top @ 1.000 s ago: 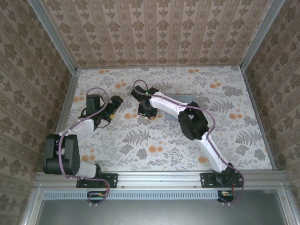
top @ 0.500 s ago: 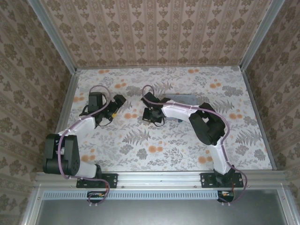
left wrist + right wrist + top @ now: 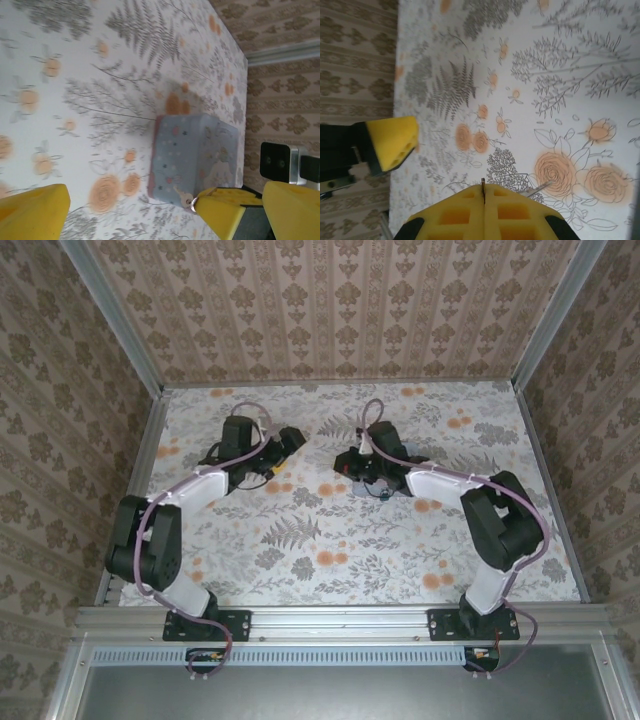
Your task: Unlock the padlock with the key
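Checker: Asking first about the right tool.

Observer: Clenching tight, yellow pads pressed flat together and pinching the key. Seeing, from the right wrist, a thin metal edge poking out between those pads.

Checker: Wondering about the key's whereabouts.

Observer: Dangling from the right tool's tip by its ring end, slanting across the lower edge of the pale blue cartoon-printed tin. Touching the tin or stopping just short of it; failing to tell which.

Checker: Asking about the left tool.

Observer: Gaping wide, released, gripping nothing. Hovering over the floral surface, printed with orange roses and grey ferns, and facing the tin. Framing it between two yellow fingers in the left wrist view. Pointing, from above, toward the right tool, tips near each other yet apart.

Checker: Checking the tin.

Observer: Resting on the surface just beside the right tool, with a wallpapered wall rising beyond it.
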Robot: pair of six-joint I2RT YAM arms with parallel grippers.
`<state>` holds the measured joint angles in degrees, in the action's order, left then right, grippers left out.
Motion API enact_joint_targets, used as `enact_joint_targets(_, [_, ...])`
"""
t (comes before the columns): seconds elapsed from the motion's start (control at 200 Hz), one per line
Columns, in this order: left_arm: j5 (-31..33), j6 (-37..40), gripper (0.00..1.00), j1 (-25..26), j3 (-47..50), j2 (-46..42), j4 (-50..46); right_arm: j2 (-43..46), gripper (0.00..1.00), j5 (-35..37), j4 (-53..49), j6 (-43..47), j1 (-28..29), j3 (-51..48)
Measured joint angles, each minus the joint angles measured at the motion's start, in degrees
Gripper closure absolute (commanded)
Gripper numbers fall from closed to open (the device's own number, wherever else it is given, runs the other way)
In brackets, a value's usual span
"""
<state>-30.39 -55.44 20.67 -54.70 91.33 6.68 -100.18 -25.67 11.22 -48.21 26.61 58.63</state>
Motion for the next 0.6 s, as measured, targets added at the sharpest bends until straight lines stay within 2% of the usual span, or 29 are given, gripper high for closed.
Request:
enact_joint_targets(0.18, [-0.94,-3.72,0.01,3.52,-4.04,3.48,3.32,5.11,1.0,-4.7,7.3,-1.03,-6.36,-6.05])
enact_joint_targets(0.28, [-1.36,-9.05,0.04,5.2,-4.22,5.64,8.2,7.63,1.0,-4.7,10.21,-3.13,-8.92,-8.76])
enact_joint_targets(0.6, [-1.18,-31.19,0.26,11.67,-4.22,14.78,26.86,12.35,1.0,1.4,17.66,-11.78,-9.79,-15.47])
